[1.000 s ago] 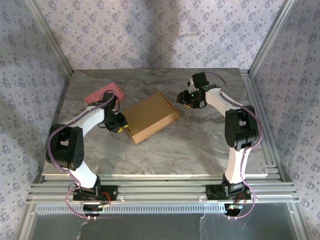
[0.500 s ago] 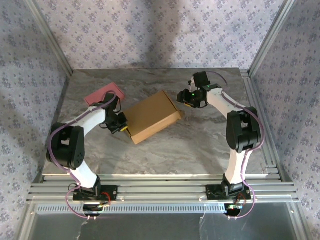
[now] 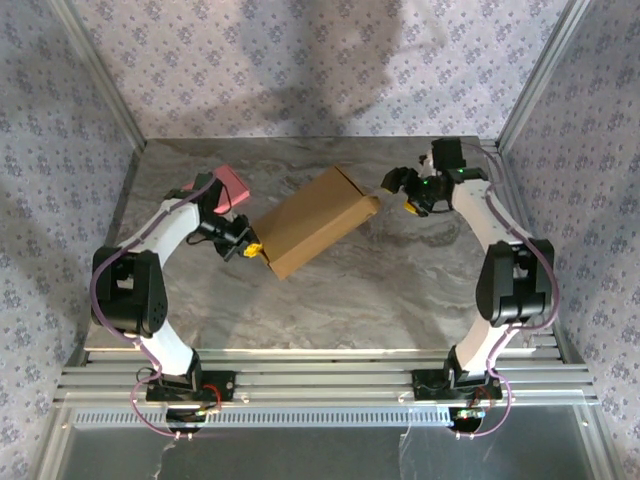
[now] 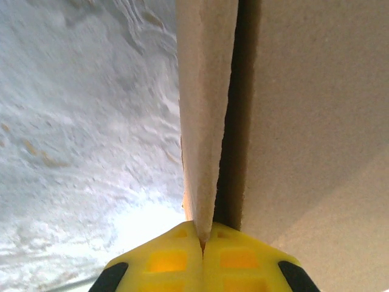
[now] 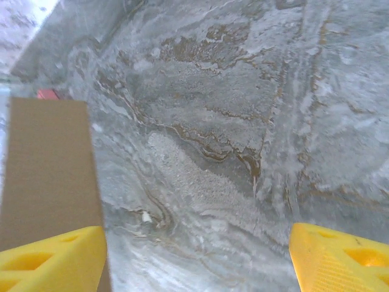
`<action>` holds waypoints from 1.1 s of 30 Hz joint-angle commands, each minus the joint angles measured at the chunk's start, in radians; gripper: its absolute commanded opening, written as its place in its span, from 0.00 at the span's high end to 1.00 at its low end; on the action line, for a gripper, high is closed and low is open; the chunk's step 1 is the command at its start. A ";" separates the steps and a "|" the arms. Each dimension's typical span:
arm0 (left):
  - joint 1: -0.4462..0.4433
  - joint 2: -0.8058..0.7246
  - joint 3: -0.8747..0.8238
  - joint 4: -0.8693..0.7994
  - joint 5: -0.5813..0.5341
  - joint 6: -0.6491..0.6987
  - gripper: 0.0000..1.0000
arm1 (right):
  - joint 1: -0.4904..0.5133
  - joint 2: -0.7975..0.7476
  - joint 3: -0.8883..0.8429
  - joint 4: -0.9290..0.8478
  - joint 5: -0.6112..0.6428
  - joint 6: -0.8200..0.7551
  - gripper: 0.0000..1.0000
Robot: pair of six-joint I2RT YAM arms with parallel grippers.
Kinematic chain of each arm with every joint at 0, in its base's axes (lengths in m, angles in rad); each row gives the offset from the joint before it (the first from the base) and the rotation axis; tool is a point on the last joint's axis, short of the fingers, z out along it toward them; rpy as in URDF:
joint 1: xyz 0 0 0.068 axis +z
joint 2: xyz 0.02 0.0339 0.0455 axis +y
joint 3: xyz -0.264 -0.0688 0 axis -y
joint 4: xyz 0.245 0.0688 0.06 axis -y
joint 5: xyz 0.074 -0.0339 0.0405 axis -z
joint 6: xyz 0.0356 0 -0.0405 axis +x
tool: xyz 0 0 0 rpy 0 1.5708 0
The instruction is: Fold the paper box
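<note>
Brown paper box (image 3: 315, 222) is closed, its left end raised off the table, at a slant mid-table (image 3: 400, 290), its near-left corner at the left gripper (image 3: 254, 248) and its far-right corner pointing toward the right gripper (image 3: 401, 194), which hangs just off it. Left wrist view: the left gripper's yellow fingertips (image 4: 167, 258) are pressed together, pinching the thin edge of one cardboard panel (image 4: 203, 91), with a dark slit between that panel and the box's broad face. The right gripper is spread wide over bare marble with nothing between its fingers (image 5: 51, 258); a pink flat piece (image 3: 235, 185) sits far left, partly hidden by the left arm.
</note>
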 commanded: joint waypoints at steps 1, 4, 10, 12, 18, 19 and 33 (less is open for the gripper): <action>0.000 0.039 0.021 -0.110 0.170 0.082 1.00 | -0.032 -0.083 -0.046 -0.057 -0.077 0.150 0.16; -0.001 0.069 0.014 -0.141 0.215 0.136 1.00 | -0.036 -0.124 -0.074 -0.036 -0.141 0.219 0.10; 0.000 0.103 0.014 -0.201 0.238 0.227 1.00 | -0.012 -0.098 -0.081 -0.095 -0.329 0.282 0.00; -0.001 0.116 0.017 -0.212 0.240 0.244 1.00 | 0.010 -0.091 -0.080 -0.109 -0.365 0.292 0.00; -0.005 0.158 0.046 -0.254 0.241 0.294 1.00 | 0.046 -0.045 -0.074 -0.166 -0.418 0.275 0.02; -0.006 0.166 0.054 -0.268 0.237 0.306 1.00 | 0.050 -0.041 -0.065 -0.158 -0.421 0.282 0.03; -0.016 0.212 0.113 -0.328 0.193 0.366 1.00 | 0.099 0.009 -0.048 -0.149 -0.429 0.353 0.27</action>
